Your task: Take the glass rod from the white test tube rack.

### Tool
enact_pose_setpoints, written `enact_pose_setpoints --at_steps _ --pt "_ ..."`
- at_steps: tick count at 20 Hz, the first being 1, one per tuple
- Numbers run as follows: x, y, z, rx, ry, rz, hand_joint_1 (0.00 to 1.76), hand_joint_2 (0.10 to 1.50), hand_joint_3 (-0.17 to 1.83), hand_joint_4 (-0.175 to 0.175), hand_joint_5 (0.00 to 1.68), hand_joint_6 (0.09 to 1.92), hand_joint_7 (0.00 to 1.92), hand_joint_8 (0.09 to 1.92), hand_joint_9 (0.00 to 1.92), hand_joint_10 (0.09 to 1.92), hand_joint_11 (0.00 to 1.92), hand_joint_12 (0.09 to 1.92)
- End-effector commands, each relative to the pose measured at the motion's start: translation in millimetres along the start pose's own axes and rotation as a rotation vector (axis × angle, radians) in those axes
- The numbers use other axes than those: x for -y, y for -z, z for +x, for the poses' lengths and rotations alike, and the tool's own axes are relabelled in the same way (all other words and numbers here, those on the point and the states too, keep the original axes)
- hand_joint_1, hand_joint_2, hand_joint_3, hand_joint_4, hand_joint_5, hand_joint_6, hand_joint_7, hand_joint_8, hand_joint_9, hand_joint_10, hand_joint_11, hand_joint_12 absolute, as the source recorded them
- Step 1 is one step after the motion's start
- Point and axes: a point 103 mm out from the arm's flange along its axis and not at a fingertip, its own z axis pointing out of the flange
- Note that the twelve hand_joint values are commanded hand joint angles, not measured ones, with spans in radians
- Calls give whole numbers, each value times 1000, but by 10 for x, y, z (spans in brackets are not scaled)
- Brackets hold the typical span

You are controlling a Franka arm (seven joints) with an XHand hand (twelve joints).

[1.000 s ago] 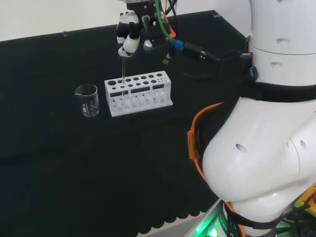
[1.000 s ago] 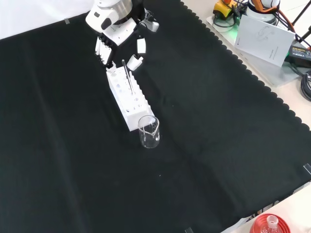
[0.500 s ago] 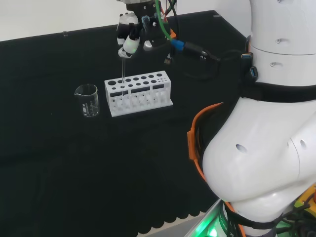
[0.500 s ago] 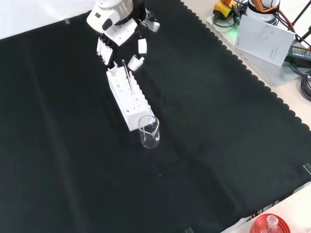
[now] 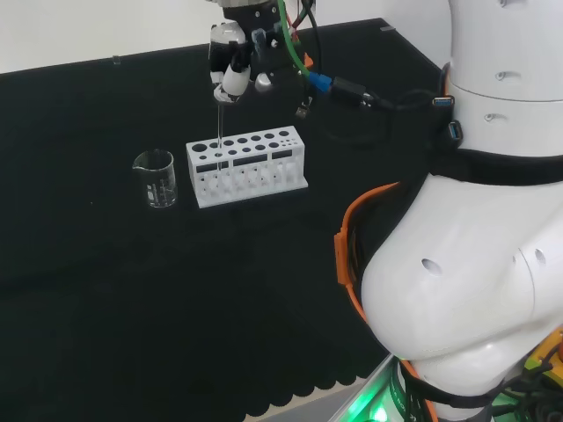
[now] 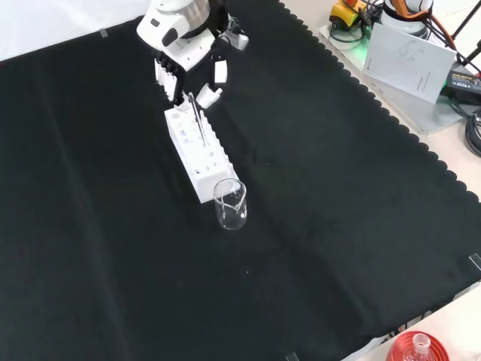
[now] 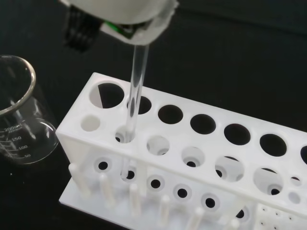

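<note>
The white test tube rack (image 5: 247, 167) (image 6: 197, 154) (image 7: 192, 158) stands on the black cloth. A clear glass rod (image 5: 219, 132) (image 6: 197, 116) (image 7: 135, 91) stands upright in a hole near the rack's beaker end. Its lower end is still inside the hole. The hand (image 5: 234, 63) (image 6: 185, 54) (image 7: 129, 14) hangs above the rack, with fingers and thumb pinched on the rod's top. In the wrist view the rod runs from the white fingertips down into the rack.
A clear glass beaker (image 5: 156, 178) (image 6: 230, 204) (image 7: 19, 120) stands just beyond the rack's end. The arm's white links (image 5: 475, 246) take up the head view's right. A red ribbed stand (image 6: 413, 349) sits at the cloth's near right corner in the front view.
The hand has stayed at the same height with the rod pinched in it. The rack and the beaker have not moved.
</note>
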Motion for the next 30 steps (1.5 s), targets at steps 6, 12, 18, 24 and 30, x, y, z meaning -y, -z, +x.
enact_pose_setpoints --at_steps 6,12,18,24,30 --pt "-67 -35 84 21 16 12 1167 961 240 -175 1046 915 1179 650 1316 457 1245 993" --pt "-75 50 121 45 0 -63 1292 794 476 -153 1037 914 1329 615 1492 317 1435 736" --pt "131 93 4 24 41 -223 1322 569 852 -175 1116 888 1398 692 1675 282 1626 493" --pt "253 367 -37 14 29 -253 1327 552 864 -175 1140 842 1419 672 1717 257 1660 447" --pt "335 480 90 56 19 -241 1329 537 882 -175 1153 831 1429 661 1727 251 1668 439"
